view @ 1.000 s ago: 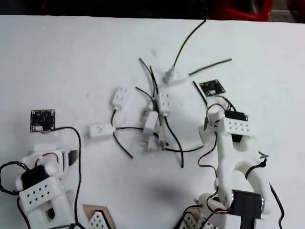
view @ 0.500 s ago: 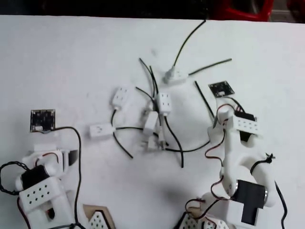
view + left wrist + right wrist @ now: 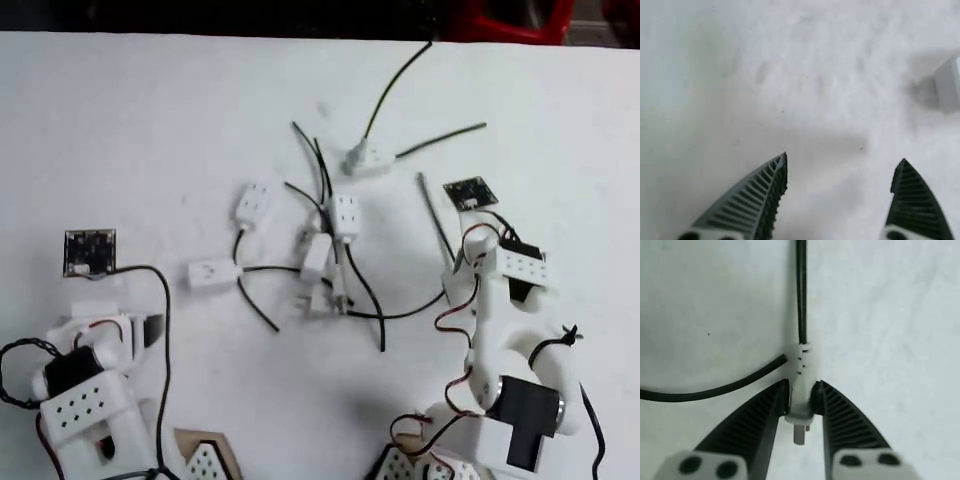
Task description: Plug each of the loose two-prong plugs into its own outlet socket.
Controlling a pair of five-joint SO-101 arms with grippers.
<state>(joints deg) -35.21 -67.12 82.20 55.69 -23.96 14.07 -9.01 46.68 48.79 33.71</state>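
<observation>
Pinching white plug (image 3: pixel 801 390) tight btwn R fingers (image 3: pixel 762 415), right by a black cord (image 3: pixel 777 362) end. Holding L fingers (image 3: pixel 762 192) wide apart over surface (image 3: pixel 815 75).

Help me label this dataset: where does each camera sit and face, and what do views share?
High view: fixed above the table, looking down on sockets, the left arm and the right arm.
Left wrist view: on the left arm's wrist, facing down at the table past the open left gripper.
Right wrist view: on the right arm's wrist, facing down past the right gripper, shut on a two-prong plug.
Shared: high and right wrist views both show that plug's black cord.
</observation>
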